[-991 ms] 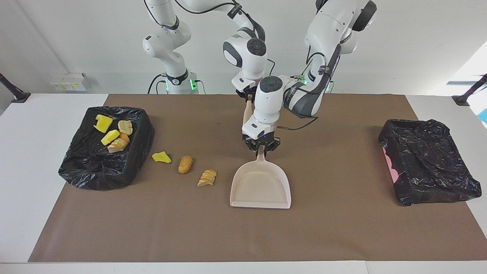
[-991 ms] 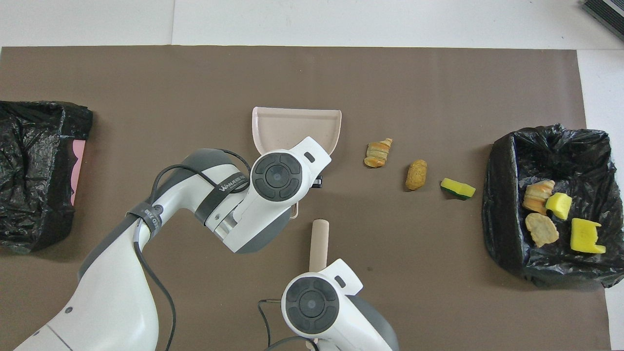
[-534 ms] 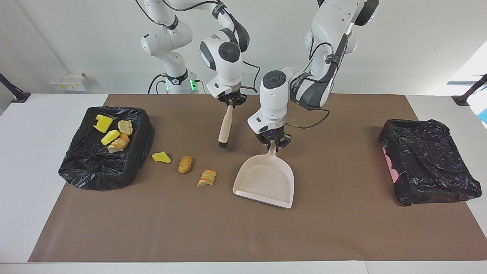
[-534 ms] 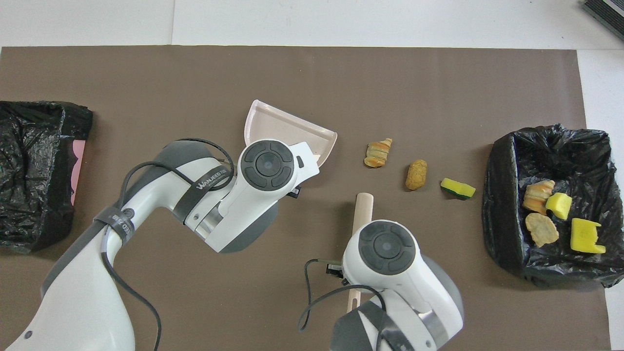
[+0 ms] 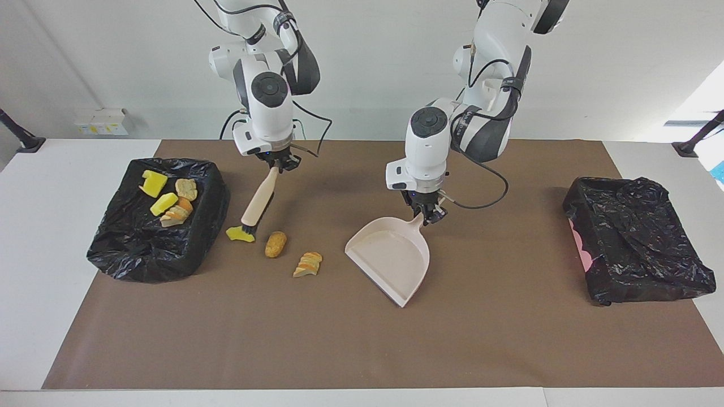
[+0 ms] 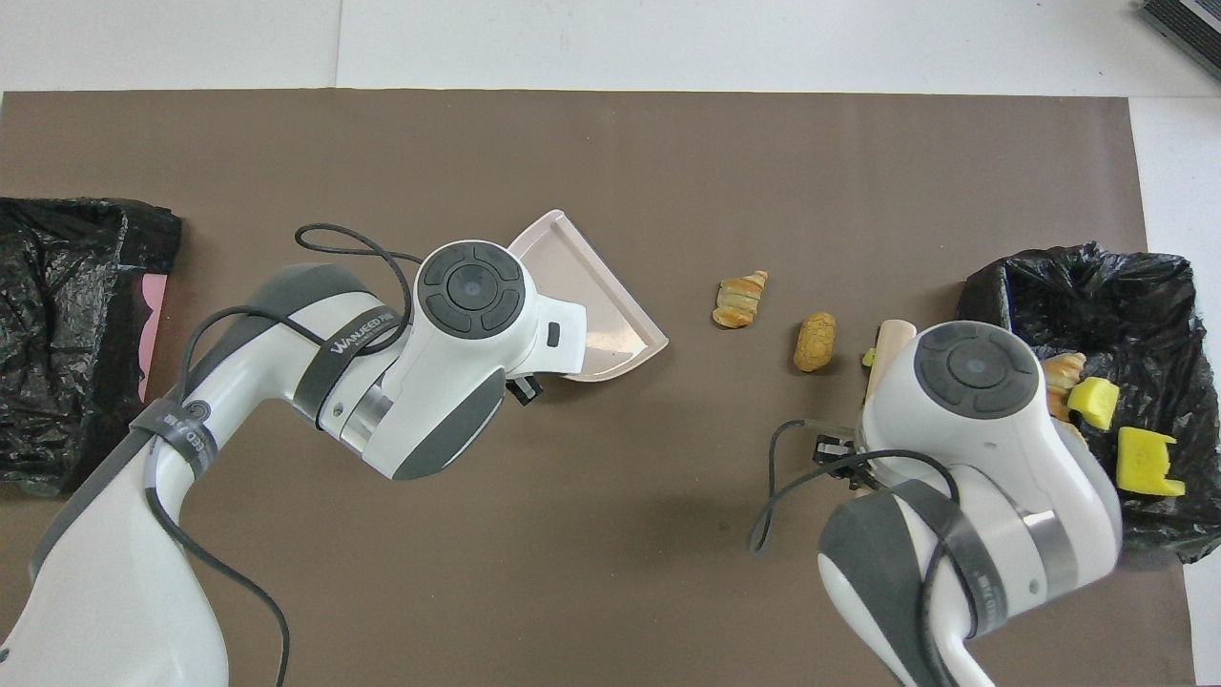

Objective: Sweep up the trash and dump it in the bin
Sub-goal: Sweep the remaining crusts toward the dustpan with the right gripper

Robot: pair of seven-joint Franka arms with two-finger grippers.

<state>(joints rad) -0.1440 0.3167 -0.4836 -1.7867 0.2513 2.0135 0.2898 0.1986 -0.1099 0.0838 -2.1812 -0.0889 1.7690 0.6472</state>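
Note:
Three pieces of trash lie on the brown mat in a row: a yellow sponge chunk [image 5: 237,234], an orange-brown piece [image 5: 275,243] [image 6: 815,342] and a striped pastry piece [image 5: 308,264] [image 6: 739,299]. My right gripper [image 5: 277,165] is shut on the beige brush [image 5: 258,199] by its handle, and the black bristles are in the air above the sponge chunk. My left gripper [image 5: 425,217] is shut on the handle of the beige dustpan [image 5: 390,257] [image 6: 596,296], whose mouth is turned toward the scraps. In the overhead view the right arm hides most of the sponge chunk.
The black-lined bin [image 5: 141,254] [image 6: 1078,277] at the right arm's end of the table holds several scraps [image 5: 169,200]. A second black-lined bin [image 5: 639,243] [image 6: 67,334] sits at the left arm's end. The brown mat [image 5: 362,350] covers the middle of the table.
My right gripper carried the brush toward the right arm's end and brought its bristles above the sponge chunk. My left gripper turned the dustpan so that its mouth faces the scraps.

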